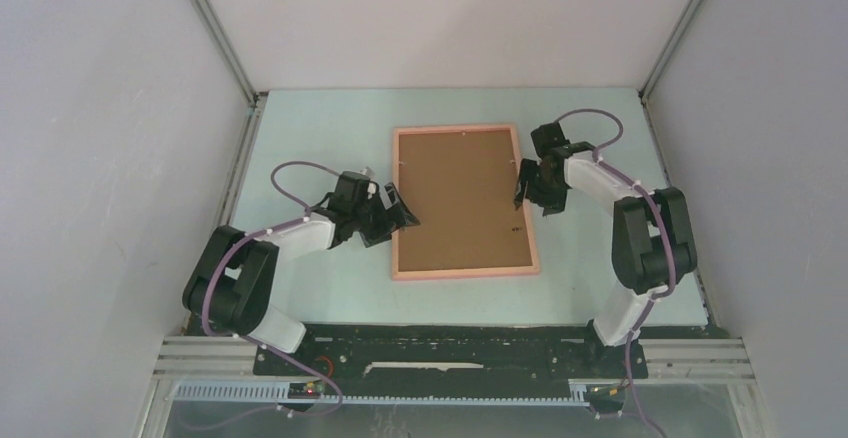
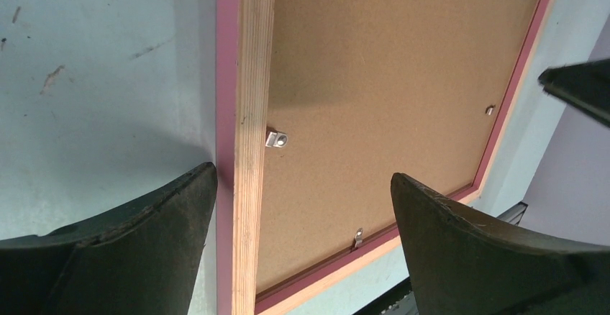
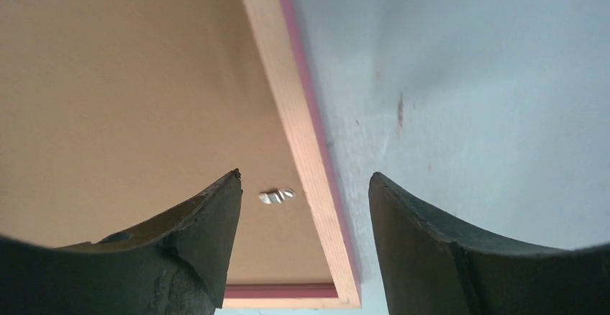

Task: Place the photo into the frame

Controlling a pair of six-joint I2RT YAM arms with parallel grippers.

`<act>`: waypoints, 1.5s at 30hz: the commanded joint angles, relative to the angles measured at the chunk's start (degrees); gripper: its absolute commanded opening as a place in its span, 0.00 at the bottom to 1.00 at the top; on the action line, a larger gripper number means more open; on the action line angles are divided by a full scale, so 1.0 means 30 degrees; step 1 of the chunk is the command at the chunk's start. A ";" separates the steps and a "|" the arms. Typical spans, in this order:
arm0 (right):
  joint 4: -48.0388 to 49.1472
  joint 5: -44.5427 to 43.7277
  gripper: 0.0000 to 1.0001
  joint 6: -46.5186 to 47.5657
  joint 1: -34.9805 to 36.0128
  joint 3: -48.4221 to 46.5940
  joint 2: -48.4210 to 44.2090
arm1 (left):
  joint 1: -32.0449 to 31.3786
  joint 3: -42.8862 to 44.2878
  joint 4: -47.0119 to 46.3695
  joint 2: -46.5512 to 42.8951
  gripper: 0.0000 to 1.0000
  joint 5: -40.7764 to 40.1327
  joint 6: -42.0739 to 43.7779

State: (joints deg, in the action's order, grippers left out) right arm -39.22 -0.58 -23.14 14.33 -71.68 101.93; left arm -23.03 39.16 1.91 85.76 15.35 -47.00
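Frame [image 1: 465,272]: laid flat, back upward, at the middle of the table, long sides running away from the arm bases; a pink outer edge and pale wooden back face are seen on its rails.
Photo: not seen in any view; whether it lies under the board cannot be told.
Left gripper [image 2: 302,173]: held over the frame's left rail, about midway along it; jaws spread wide with nothing between them, one finger [image 2: 144,243] seen over the table and the other over the board.
Right gripper [image 3: 304,175]: held over the frame's right rail, slightly farther back than the left one; jaws parted and empty, the rail seen in the gap between them. Contact with the frame cannot be judged for either gripper.
Backing board [image 1: 460,198]: plain brown, seated inside the rails and filling the opening.
Metal clips [image 2: 276,139]: small tabs seen at the inner edges of the rails, lying against the board.
Table [image 1: 320,128]: pale green, lightly scuffed.
Enclosure walls [image 1: 100,108]: plain grey-white panels set around three sides.
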 commanded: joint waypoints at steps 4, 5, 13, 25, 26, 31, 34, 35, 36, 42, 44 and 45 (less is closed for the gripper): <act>0.0266 0.0610 0.72 -0.1187 0.0381 0.1614 -0.0664 | -0.0002 -0.0308 -0.1352 0.0191 0.96 0.0043 -0.0065; 0.0380 0.0926 0.72 -0.1285 0.0428 0.1593 -0.0417 | -0.0001 -0.0308 -0.1416 0.0211 0.96 0.0127 -0.0065; 0.0164 -0.0436 0.69 -0.1419 0.1869 0.1626 0.0238 | -0.0003 -0.0338 -0.1545 0.0235 0.96 0.0208 -0.0036; -0.0149 -0.0793 0.56 -0.1075 0.2545 0.2062 0.0102 | -0.0001 -0.0308 -0.1575 0.0301 0.95 0.0317 -0.0007; -0.0180 -0.0926 0.58 -0.1037 0.2596 0.2206 -0.0105 | 0.0000 -0.0308 -0.1575 0.0301 0.95 0.0326 -0.0013; -0.0337 -0.1561 0.58 -0.0700 0.2655 0.2603 -0.0402 | -0.0019 -0.0308 -0.1604 0.0331 0.95 0.0326 -0.0036; -0.0237 -0.1560 0.58 -0.0660 0.2723 0.2644 -0.0319 | -0.0001 -0.0336 -0.1604 0.0302 0.95 0.0302 -0.0043; -0.0254 -0.1454 0.57 -0.0619 0.2750 0.2648 -0.0267 | 0.0000 -0.0337 -0.1608 0.0301 0.95 0.0305 -0.0036; -0.0248 -0.1408 0.56 -0.0562 0.2815 0.2652 -0.0228 | 0.0000 -0.0337 -0.1623 0.0316 0.95 0.0313 -0.0050; -0.0355 -0.1714 0.41 -0.0071 0.3166 0.3077 -0.0195 | 0.0014 -0.0366 -0.1661 0.0272 0.95 0.0364 -0.0035; -0.0418 -0.1710 0.38 0.0149 0.3164 0.3213 -0.0195 | 0.0021 -0.0367 -0.1692 0.0272 0.95 0.0400 -0.0035; -0.0397 -0.1671 0.37 0.0208 0.3164 0.3305 -0.0230 | 0.0028 -0.0367 -0.1692 0.0272 0.96 0.0398 -0.0013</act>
State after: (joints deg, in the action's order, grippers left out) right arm -38.24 -7.73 -24.10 21.85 -64.29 100.95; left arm -22.85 39.11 -0.58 86.61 15.33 -47.03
